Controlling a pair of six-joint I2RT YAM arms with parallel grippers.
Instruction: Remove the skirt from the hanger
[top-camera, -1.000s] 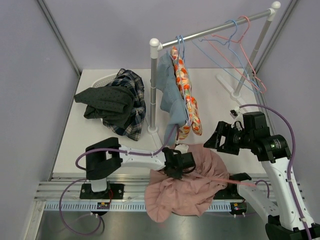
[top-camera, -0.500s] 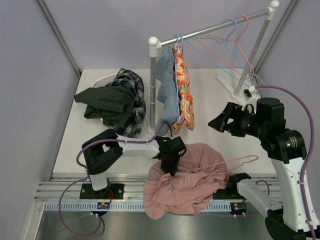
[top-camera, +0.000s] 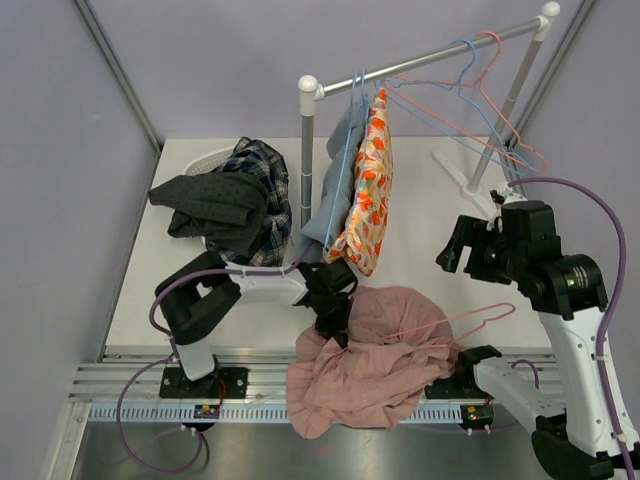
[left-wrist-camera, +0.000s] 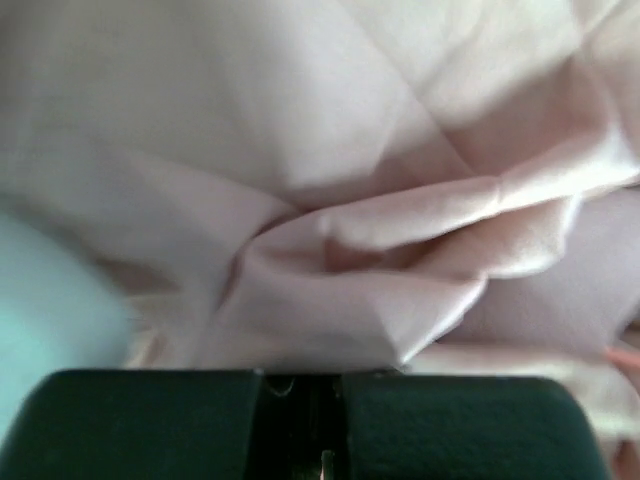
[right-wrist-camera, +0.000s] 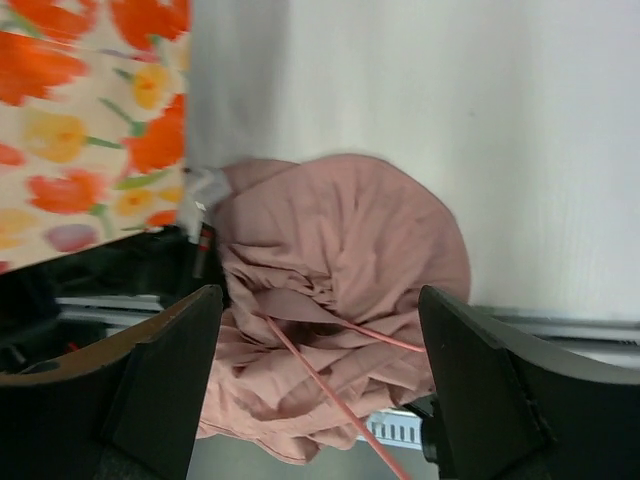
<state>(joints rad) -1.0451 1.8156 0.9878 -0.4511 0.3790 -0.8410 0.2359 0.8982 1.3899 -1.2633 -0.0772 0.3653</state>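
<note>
We see the white table (top-camera: 420, 200), the pink skirt (top-camera: 375, 365) heaped at its near edge, a pink hanger (top-camera: 480, 320) running into its folds, the left gripper (top-camera: 335, 318) pinching the skirt's left edge, and the right gripper (right-wrist-camera: 318, 300) spread wide above, empty.

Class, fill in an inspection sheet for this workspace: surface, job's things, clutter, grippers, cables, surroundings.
Surface: white table, metal rail along its near edge.
Job's things: pink skirt heaped at the near edge; pink hanger lies across it, one shoulder end to the right.
Clutter: clothes rack with floral garment, blue garment and empty hangers; dark and plaid clothes on a basket, back left.
Grippers: left gripper shut on the skirt; right gripper open, raised above the table.
Cables: purple cables loop along both arms.
Surroundings: lilac walls, metal frame posts.
</note>
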